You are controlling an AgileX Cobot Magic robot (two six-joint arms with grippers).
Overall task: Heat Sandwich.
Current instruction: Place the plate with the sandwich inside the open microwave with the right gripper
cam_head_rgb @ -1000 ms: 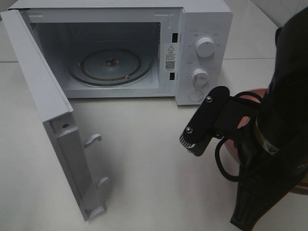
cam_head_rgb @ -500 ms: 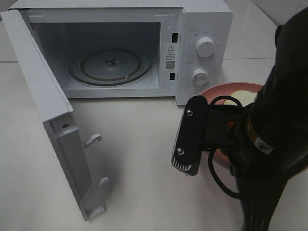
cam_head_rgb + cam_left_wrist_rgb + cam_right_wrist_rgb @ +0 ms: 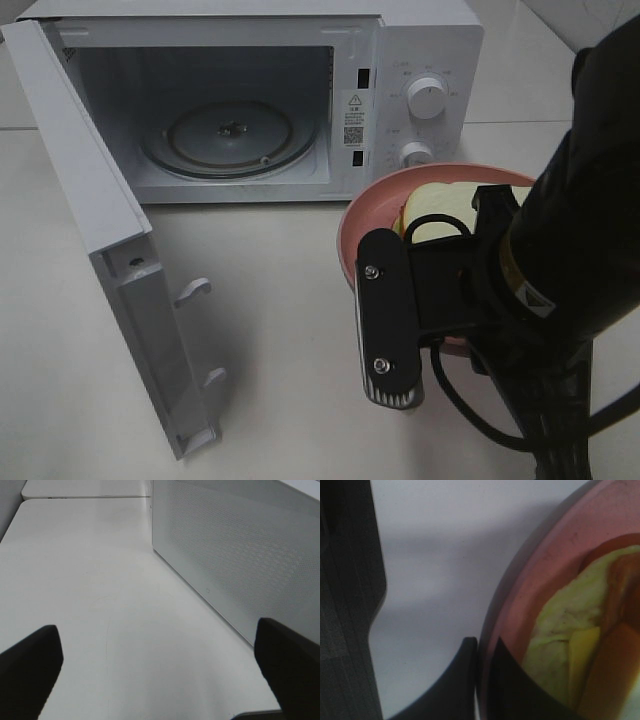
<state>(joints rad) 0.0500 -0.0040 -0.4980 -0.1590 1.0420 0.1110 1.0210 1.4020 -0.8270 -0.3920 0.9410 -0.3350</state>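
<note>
The sandwich (image 3: pixel 440 207), white bread over a pale yellow-green filling, lies on a round pink plate (image 3: pixel 366 207). The plate is held up in front of the microwave's control panel (image 3: pixel 425 110). My right gripper (image 3: pixel 385 262) is shut on the plate's near rim. The right wrist view shows its fingers pinching the rim (image 3: pixel 482 680), with the filling (image 3: pixel 560 630) close by. The microwave (image 3: pixel 230 130) stands open, its glass turntable (image 3: pixel 230 137) bare. My left gripper (image 3: pixel 160 680) is open and empty over the table, beside a white perforated panel (image 3: pixel 235 555) of the microwave.
The microwave door (image 3: pixel 120 260) is swung wide open to the left, its latch hooks (image 3: pixel 192 291) pointing out over the white table (image 3: pixel 290 330). Two knobs (image 3: pixel 428 99) sit on the control panel. My right arm (image 3: pixel 580 250) hides the table's right side.
My right gripper has moved left towards the microwave with the plate. The plate and sandwich, mostly hidden under the arm before, now show.
</note>
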